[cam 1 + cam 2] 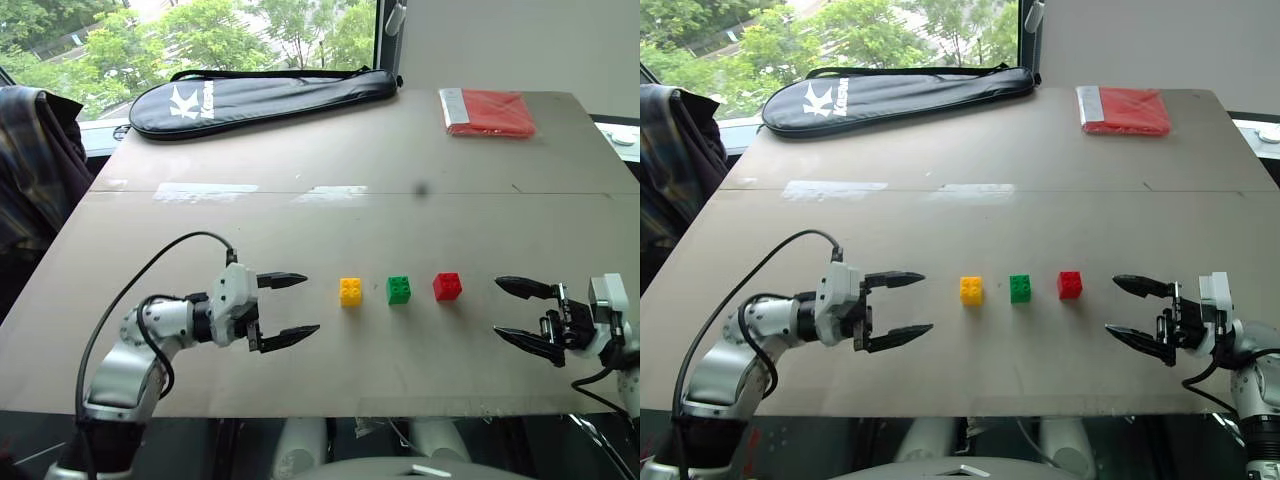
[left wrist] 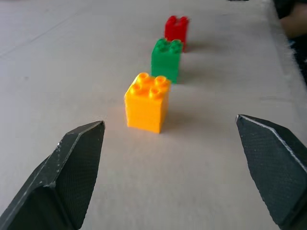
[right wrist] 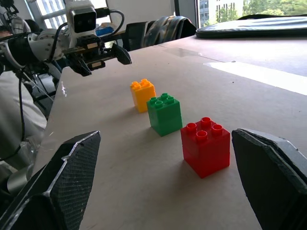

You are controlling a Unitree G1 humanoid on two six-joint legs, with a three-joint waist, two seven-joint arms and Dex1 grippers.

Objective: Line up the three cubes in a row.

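Plastic yellow cube (image 1: pixel 350 291), green cube (image 1: pixel 398 289) and red cube (image 1: pixel 447 286) sit in a row between the wide-open left gripper (image 1: pixel 288 310) and right gripper (image 1: pixel 519 310); they look light, hard, best pinched on flat sides.

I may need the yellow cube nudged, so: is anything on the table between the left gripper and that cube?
Nothing visible. The open left gripper faces the yellow cube across bare table; the green cube and red cube lie beyond it.

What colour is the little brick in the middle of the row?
Green: the small green studded plastic cube shows best in the right wrist view.
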